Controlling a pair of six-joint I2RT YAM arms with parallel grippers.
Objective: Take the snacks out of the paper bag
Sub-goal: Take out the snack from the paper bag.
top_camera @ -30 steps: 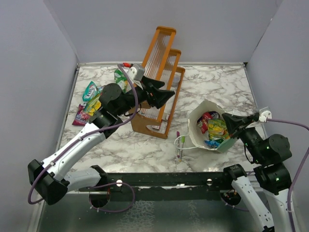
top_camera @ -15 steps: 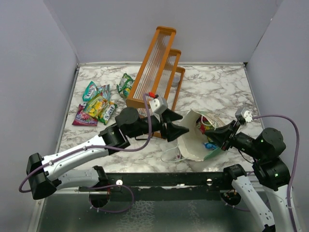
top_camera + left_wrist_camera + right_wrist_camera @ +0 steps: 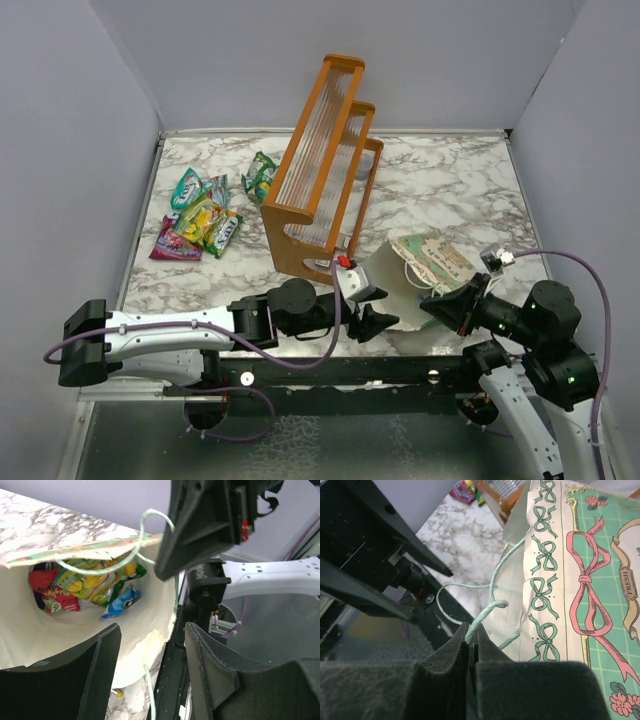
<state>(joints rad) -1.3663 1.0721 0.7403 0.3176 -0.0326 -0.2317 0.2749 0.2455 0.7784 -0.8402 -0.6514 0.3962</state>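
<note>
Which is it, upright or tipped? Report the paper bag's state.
Tipped: the paper bag shows its printed face upward, its mouth opens sideways, snacks inside.

A robotics lab test cell, by the look of it: plain grey walls (image 3: 90,150) box in a marble-patterned desk (image 3: 450,180) on three sides, two white-and-black arms (image 3: 160,335) sit bolted on a black rail (image 3: 330,372) at its near edge, and purple cables (image 3: 230,437) loop from them.
</note>
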